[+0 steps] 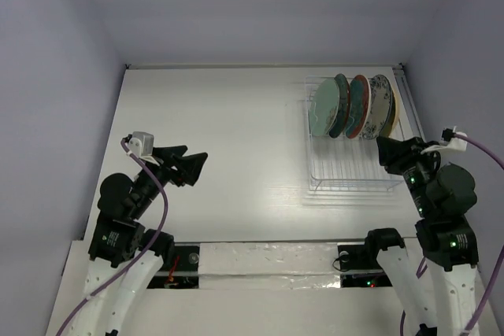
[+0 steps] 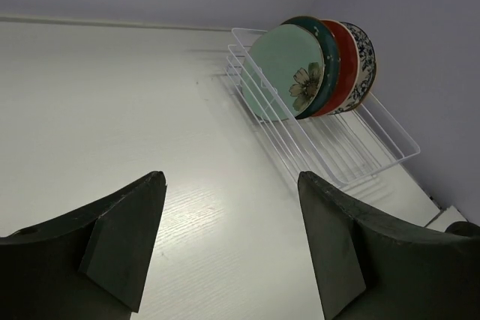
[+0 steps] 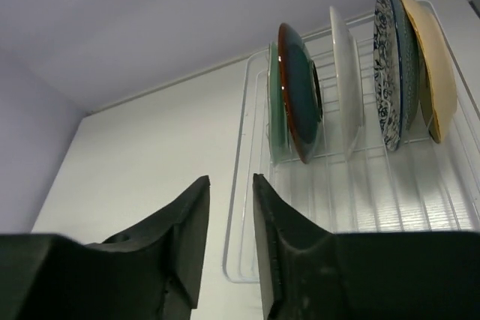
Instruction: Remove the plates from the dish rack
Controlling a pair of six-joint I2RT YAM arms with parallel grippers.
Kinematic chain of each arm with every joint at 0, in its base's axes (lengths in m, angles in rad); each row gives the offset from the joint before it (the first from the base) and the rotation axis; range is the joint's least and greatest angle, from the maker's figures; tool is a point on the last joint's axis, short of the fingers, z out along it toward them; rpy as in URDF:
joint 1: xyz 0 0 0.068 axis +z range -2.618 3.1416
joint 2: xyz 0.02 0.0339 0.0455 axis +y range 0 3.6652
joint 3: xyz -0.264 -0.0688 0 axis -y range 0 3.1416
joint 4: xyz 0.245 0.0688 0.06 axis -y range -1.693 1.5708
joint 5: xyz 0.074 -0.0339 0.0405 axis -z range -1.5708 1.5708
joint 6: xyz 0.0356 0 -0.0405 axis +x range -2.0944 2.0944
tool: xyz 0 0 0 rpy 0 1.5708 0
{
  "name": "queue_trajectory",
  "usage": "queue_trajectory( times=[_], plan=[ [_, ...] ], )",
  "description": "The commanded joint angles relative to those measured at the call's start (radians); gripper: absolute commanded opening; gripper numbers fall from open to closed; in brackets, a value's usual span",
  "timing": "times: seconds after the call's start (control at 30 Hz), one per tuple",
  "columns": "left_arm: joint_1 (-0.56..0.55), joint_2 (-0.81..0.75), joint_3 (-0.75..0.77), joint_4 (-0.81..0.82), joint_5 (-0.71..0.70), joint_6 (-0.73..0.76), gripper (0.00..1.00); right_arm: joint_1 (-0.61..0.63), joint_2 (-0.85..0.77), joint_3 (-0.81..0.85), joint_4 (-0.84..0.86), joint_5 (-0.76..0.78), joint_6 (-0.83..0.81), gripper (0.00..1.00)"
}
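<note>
The white wire dish rack [image 1: 346, 182] stands at the back right of the table. Several plates stand upright in its far half: pale mint green [image 1: 324, 106], dark teal [image 1: 341, 108], red-and-teal [image 1: 359, 106], white with a blue patterned rim [image 1: 379, 105] and cream-yellow [image 1: 393, 112]. My left gripper [image 1: 198, 164] is open and empty over the table's left middle, far from the rack [image 2: 337, 157]. My right gripper [image 1: 383, 152] is open by a narrow gap and empty, at the rack's near right corner. In the right wrist view it [image 3: 230, 179] faces the plates edge-on.
The white table [image 1: 228, 131] is walled at the back and both sides. The near half of the rack [image 3: 247, 207] holds no plates. A taped strip [image 1: 268, 257] runs along the table's near edge between the arm bases.
</note>
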Motion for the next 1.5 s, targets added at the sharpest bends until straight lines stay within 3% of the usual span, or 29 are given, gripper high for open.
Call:
queue_trajectory(
  times=[0.0, 0.17, 0.2, 0.33, 0.47, 0.53, 0.8, 0.87, 0.97, 1.0, 1.1, 1.27, 1.47],
  plan=[
    [-0.003, -0.006, -0.005, 0.038, -0.004, 0.006, 0.68, -0.004, 0.01, -0.056, 0.068, -0.02, 0.002, 0.34],
    [-0.003, -0.021, -0.013, 0.049, 0.004, 0.001, 0.64, -0.004, 0.051, -0.101, 0.12, -0.111, 0.011, 0.14],
    [-0.003, -0.025, -0.016, 0.05, 0.007, -0.002, 0.62, -0.004, 0.054, -0.105, 0.132, -0.13, 0.014, 0.03],
    [-0.003, -0.035, -0.022, 0.056, 0.008, -0.009, 0.45, -0.004, 0.06, -0.121, 0.174, -0.17, 0.014, 0.0],
    [-0.003, -0.032, -0.025, 0.05, -0.03, -0.019, 0.09, -0.004, 0.146, -0.092, 0.186, -0.178, 0.017, 0.0],
    [-0.003, -0.017, -0.019, 0.033, -0.059, -0.022, 0.0, -0.004, 0.18, -0.092, 0.204, -0.187, 0.026, 0.0],
    [-0.003, 0.008, -0.018, 0.023, -0.093, -0.034, 0.0, 0.034, 0.342, -0.032, 0.226, -0.028, 0.02, 0.0],
    [-0.003, 0.011, -0.018, 0.02, -0.096, -0.032, 0.05, 0.06, 0.419, 0.014, 0.214, 0.047, -0.004, 0.0],
    [-0.003, 0.009, -0.018, 0.021, -0.091, -0.034, 0.07, 0.069, 0.526, 0.078, 0.22, 0.1, -0.053, 0.27],
    [-0.003, 0.009, -0.018, 0.021, -0.09, -0.034, 0.07, 0.069, 0.555, 0.094, 0.229, 0.112, -0.063, 0.41],
    [-0.003, 0.009, -0.018, 0.023, -0.087, -0.034, 0.09, 0.069, 0.683, 0.163, 0.221, 0.181, -0.099, 0.57],
    [-0.003, 0.009, -0.022, 0.029, -0.067, -0.032, 0.17, 0.079, 0.844, 0.244, 0.21, 0.186, -0.145, 0.61],
    [-0.003, 0.011, -0.022, 0.03, -0.058, -0.031, 0.21, 0.079, 0.954, 0.281, 0.229, 0.292, -0.135, 0.56]
  ],
)
